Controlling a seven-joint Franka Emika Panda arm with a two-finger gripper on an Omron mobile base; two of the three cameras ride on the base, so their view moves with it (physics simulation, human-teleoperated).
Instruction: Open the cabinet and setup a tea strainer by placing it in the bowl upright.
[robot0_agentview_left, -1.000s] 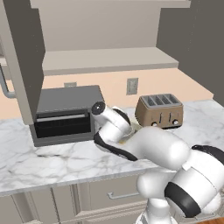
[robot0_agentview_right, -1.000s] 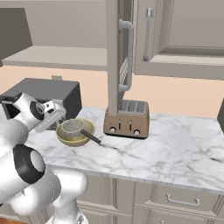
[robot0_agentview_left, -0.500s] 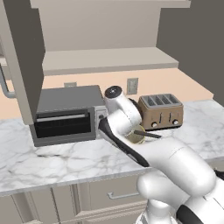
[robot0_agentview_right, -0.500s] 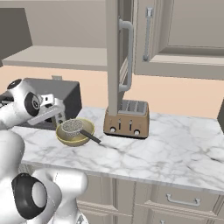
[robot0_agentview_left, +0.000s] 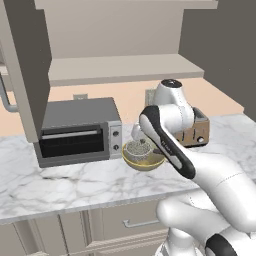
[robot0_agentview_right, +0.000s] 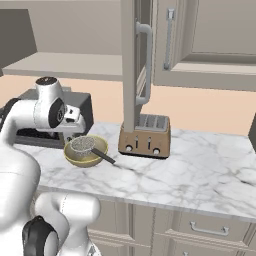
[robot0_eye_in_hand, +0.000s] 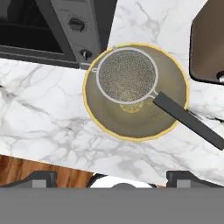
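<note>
On the white marble tabletop (robot0_agentview_right: 200, 170), the round yellowish-olive bowl (robot0_eye_in_hand: 173, 83) sits between the dark toaster oven (robot0_agentview_left: 77, 131) and the brown slotted toaster (robot0_agentview_right: 145, 136), and the small grey mesh tea strainer (robot0_eye_in_hand: 127, 75) sits inside it, mesh cup upright, its thin dark handle lying over the rim and out across the marble. Above the bowl hangs the claw (robot0_eye_in_hand: 111, 177), looking straight down, fingers spread wide and holding nothing. Overhead, the taupe-grey panelled wall cabinet (robot0_agentview_right: 135, 65) stands open, one door swung out edge-on with its long silver bar handle showing, pale shelf bare to view behind.
</note>
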